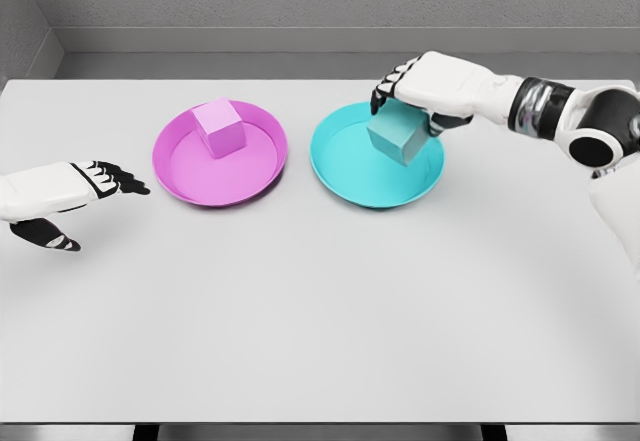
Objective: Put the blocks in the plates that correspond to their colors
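cyan block held over the cyan plate, pink block in the pink plate

the right hand [415, 96] reaches in from the right side, its white arm and dark wrist joint stretched across the far part of the desk [320, 311]. its fingers are curled down around the top of the cyan block [397, 136], clamped on it. the block hangs tilted, one corner pointing down, directly under the palm and over the far right part of the cyan plate [350, 176]. whether its lowest corner touches the plate floor cannot be told from this view. the plate's rim runs just below and to the left of the right hand, with most of its bare floor spread out toward the near side of the hand.

the pink plate [180, 176] lies just beside the cyan plate, well to the left of the right hand; whether the two rims touch cannot be told. the pink block [220, 126] sits inside it, resting on the plate floor toward the far edge, its faces turned slightly off square.

the left hand [90, 196] comes in from the left edge, hovering low near the desk, to the left of the pink plate and apart from it. its dark-tipped fingers are stretched toward the plate, thumb hanging below, spread and holding nothing.
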Robot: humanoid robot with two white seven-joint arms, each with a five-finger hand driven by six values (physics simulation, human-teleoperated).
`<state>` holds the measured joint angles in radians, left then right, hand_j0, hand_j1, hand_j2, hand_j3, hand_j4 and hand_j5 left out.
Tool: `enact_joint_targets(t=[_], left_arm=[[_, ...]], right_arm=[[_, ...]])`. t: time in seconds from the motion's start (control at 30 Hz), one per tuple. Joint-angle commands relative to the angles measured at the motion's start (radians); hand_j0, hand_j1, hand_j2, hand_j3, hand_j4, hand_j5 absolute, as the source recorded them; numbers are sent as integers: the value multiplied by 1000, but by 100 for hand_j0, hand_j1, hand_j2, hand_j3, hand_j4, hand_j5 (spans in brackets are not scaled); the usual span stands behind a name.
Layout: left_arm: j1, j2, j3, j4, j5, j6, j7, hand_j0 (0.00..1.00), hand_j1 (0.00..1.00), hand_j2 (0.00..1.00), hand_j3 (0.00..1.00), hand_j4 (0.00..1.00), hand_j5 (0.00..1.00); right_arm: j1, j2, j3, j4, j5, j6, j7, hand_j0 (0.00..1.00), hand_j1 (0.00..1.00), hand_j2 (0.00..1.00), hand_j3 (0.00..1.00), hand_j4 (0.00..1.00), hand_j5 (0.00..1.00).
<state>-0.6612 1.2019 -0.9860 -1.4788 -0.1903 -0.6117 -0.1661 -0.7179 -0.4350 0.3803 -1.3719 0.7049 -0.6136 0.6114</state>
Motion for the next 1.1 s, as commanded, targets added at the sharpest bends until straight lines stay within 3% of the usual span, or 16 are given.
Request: enact_joint_targets(t=[0.0, 0.07, 0.1, 0.13, 0.17, 0.43, 0.7, 0.87, 1.07], left_arm=[[0, 1, 1, 0, 6, 1, 0, 100, 100, 100, 100, 100, 100], [0, 1, 0, -1, 6, 1, 0, 100, 100, 100, 100, 100, 100], [0, 1, 0, -1, 5, 1, 0, 100, 100, 100, 100, 100, 100], [0, 1, 0, -1, 5, 1, 0, 100, 100, 100, 100, 100, 100], [0, 1, 0, -1, 5, 1, 0, 100, 100, 100, 100, 100, 100], [8, -1, -2, -1, 5, 1, 0, 100, 100, 100, 100, 100, 100], [8, -1, -2, -1, 5, 1, 0, 100, 100, 100, 100, 100, 100], [8, -1, -3, -1, 5, 1, 0, 100, 100, 100, 100, 100, 100], [8, -1, -3, 0, 6, 1, 0, 100, 100, 100, 100, 100, 100]], right_arm=[[-2, 39, 6, 51, 21, 3, 0, 50, 50, 50, 50, 50, 50], [-6, 47, 6, 59, 22, 3, 0, 66, 66, 66, 66, 66, 66], [-3, 48, 6, 59, 22, 3, 0, 84, 84, 84, 84, 84, 84], [2, 48, 8, 59, 22, 3, 0, 96, 96, 96, 96, 96, 96], [3, 48, 6, 59, 22, 3, 0, 100, 100, 100, 100, 100, 100], [-5, 39, -8, 53, 31, 3, 0, 100, 100, 100, 100, 100, 100], [70, -53, -250, 43, 27, 3, 0, 100, 100, 100, 100, 100, 100], [153, -59, -253, 22, 27, 3, 0, 100, 100, 100, 100, 100, 100], [155, -59, -253, 22, 27, 3, 0, 100, 100, 100, 100, 100, 100]])
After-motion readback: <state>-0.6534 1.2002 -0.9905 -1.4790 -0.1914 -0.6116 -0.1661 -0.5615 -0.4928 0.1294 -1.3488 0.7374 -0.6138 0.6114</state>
